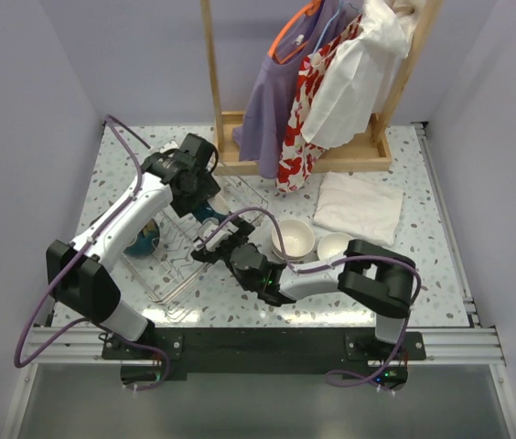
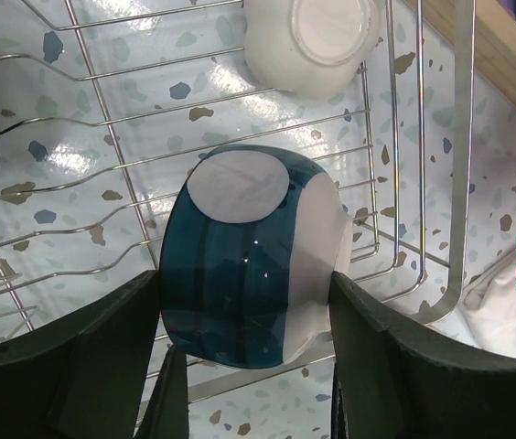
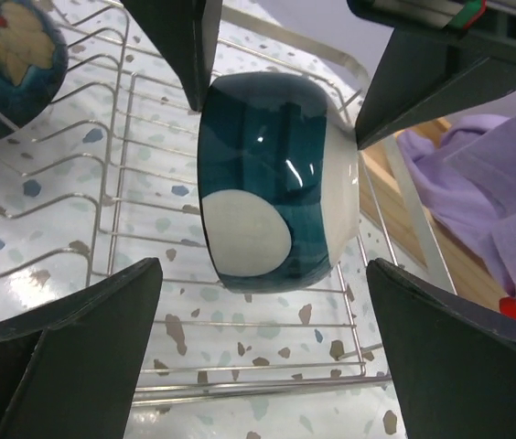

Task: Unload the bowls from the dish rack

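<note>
A white bowl with a teal band (image 2: pixel 249 256) is held on its side in the air above the dish rack (image 1: pixel 171 285), and my left gripper (image 2: pixel 249 366) is shut on it, one finger pressed to each side. The same bowl (image 3: pixel 276 183) hangs in front of my right gripper (image 3: pixel 263 366), which stands wide open with the bowl's edge between its fingertips. A white bowl (image 2: pixel 313 41) rests at the rack's far end. A dark blue patterned bowl (image 3: pixel 11 64) sits at the rack's left side. Two pale bowls (image 1: pixel 293 238) (image 1: pixel 334 245) stand on the table right of the rack.
A wooden clothes stand (image 1: pixel 231 137) hung with garments rises just behind the rack. A folded white cloth (image 1: pixel 359 206) lies at the back right. Both arms meet over the rack's right end, with the two pale bowls close to the right arm's forearm.
</note>
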